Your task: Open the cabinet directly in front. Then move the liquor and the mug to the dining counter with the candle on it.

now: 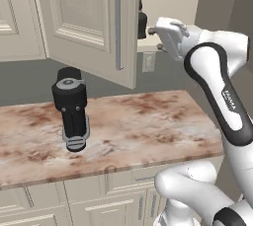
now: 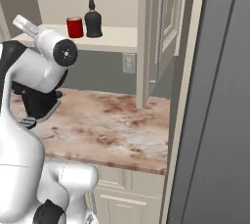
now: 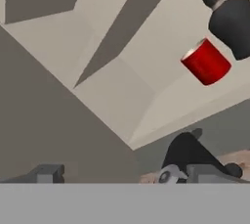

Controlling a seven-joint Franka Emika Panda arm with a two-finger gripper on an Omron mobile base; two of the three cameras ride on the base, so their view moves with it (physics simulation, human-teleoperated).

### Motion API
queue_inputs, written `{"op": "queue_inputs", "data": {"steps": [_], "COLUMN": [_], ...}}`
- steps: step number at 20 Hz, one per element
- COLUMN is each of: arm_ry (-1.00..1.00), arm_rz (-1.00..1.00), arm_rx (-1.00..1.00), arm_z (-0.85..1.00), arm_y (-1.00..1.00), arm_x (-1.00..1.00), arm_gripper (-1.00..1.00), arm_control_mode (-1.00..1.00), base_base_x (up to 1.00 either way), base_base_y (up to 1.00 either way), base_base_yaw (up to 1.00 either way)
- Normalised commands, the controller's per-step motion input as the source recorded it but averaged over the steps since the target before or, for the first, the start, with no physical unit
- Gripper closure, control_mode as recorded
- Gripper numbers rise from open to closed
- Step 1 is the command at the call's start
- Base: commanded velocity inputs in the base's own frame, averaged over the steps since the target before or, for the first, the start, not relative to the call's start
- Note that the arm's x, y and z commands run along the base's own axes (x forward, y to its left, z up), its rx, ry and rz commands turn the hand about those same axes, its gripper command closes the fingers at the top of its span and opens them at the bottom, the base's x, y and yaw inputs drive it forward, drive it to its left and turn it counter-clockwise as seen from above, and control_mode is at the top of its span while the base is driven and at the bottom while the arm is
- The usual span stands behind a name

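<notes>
Left base view: a black appliance (image 1: 72,109) with a grey round top stands on the marbled surface (image 1: 148,126), left of centre. Above it the cabinet (image 1: 89,18) door hangs open, bar handle facing the camera; past its edge a sliver of the liquor (image 1: 142,22) shows. The end effector (image 1: 154,39) is raised at shelf height just right of that door, pointing into the cabinet. Right base view: the mug (image 2: 74,27) sits on the lower shelf (image 2: 117,39), with the liquor (image 2: 93,20) just beside it on its right, very close; contact cannot be judged. The other door (image 2: 163,27) stands open at right. Hand view: the mug (image 3: 206,62) and liquor (image 3: 229,17) appear upper right on the beige shelf, apart from the fingertips (image 3: 46,173), which are spread wide with nothing between them.
</notes>
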Motion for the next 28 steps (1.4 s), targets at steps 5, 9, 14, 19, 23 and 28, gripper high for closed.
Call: {"op": "queue_inputs", "data": {"steps": [5, 9, 14, 19, 23, 28], "arm_ry": [0.22, 0.19, 0.15, 0.08, 0.02, -0.11], "arm_rz": [0.28, 0.40, 0.39, 0.36, 0.23, -0.01], "arm_rx": [0.00, -0.04, -0.07, -0.04, -0.01, 0.11], "arm_z": [-0.09, -0.09, -0.05, -0.02, -0.16, -0.20], "arm_y": [0.81, 1.00, 1.00, 1.00, 1.00, 0.67], "arm_x": [0.45, 0.00, -0.04, -0.22, -0.07, 0.00], "arm_gripper": [-1.00, -1.00, -1.00, -1.00, -1.00, -1.00], "arm_control_mode": [-1.00, -1.00, -1.00, -1.00, -1.00, -1.00], "base_base_x": [0.00, 0.00, 0.00, 0.00, 0.00, 0.00], "base_base_y": [0.00, 0.00, 0.00, 0.00, 0.00, 0.00], "base_base_yaw": [0.00, 0.00, 0.00, 0.00, 0.00, 0.00]}}
